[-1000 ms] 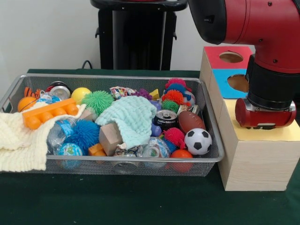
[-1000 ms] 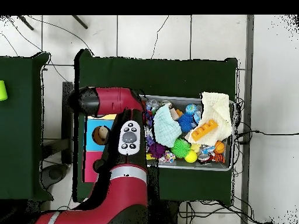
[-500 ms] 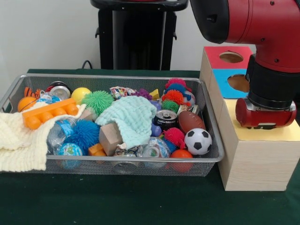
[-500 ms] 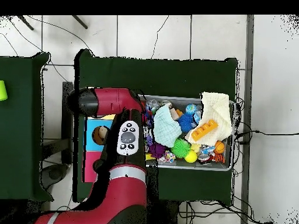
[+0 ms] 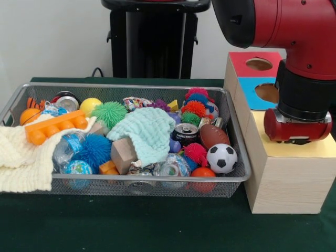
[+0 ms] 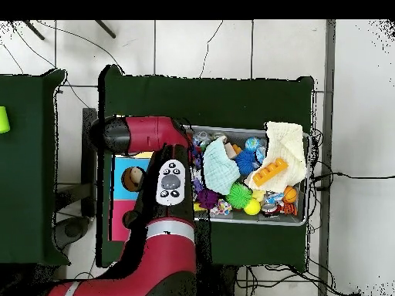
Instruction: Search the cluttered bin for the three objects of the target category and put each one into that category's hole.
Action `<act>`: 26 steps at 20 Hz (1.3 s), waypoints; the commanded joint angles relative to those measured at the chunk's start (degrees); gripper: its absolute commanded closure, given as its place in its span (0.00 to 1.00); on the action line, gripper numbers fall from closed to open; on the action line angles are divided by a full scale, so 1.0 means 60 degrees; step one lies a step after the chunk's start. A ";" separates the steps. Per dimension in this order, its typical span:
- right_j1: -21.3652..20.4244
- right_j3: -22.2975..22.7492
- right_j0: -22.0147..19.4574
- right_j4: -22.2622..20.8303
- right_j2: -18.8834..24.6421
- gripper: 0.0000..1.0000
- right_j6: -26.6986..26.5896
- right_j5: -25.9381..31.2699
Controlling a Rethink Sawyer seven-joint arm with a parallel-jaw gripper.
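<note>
Hovering my arm's end over the wooden box's yellow top, I cannot tell my pincer's state. Near my pincer the soccer ball lies in the wire bin; closer to my base, the blue hole and red hole.

Wire mesh, knit cloth, wood and glossy plastic round the arm

The arm over the box has a glossy red plastic shell with matt black joints. Under its end, the box shows pale bare wood grain on its sides, with matt red, blue and yellow panels on top. Beside it, the bin is fine metal mesh with a shiny wire rim. In the bin lie a mint knitted cloth, a cream knitted cloth over the end farthest from the arm, a plain wooden block, a shiny metal can, a smooth orange plastic brick, rubbery spiky balls and a glossy soccer ball. The tablecloth is matt dark green.
</note>
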 commanded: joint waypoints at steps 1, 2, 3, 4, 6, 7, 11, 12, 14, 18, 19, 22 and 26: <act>-0.0605 0.0829 -0.0644 -0.0372 0.0510 1.00 0.0665 -0.0771; -0.0681 0.0887 -0.0641 -0.0368 0.0507 1.00 0.0661 -0.0730; -0.0787 0.0975 -0.0650 -0.0342 0.0523 1.00 0.0666 -0.0675; -0.0891 0.1018 -0.0651 -0.0355 0.0518 1.00 0.0622 -0.0603; -0.1092 0.1131 -0.0674 -0.0343 0.0526 1.00 0.0579 -0.0435; -0.1110 0.1123 -0.0706 -0.0342 0.0550 1.00 0.0542 -0.0381; -0.1041 0.1145 -0.0767 -0.0378 0.0610 1.00 0.0564 -0.0491; -0.1040 0.1166 -0.0767 -0.0388 0.0618 1.00 0.0582 -0.0521; -0.1022 0.1135 -0.0774 -0.0394 0.0636 1.00 0.0578 -0.0483; -0.1004 0.1116 -0.0792 -0.0396 0.0667 1.00 0.0589 -0.0441; -0.1003 0.1122 -0.0798 -0.0403 0.0678 1.00 0.0587 -0.0453; -0.1035 0.1139 -0.0812 -0.0421 0.0691 1.00 0.0579 -0.0429; -0.1112 0.1172 -0.0794 -0.0438 0.0673 1.00 0.0630 -0.0383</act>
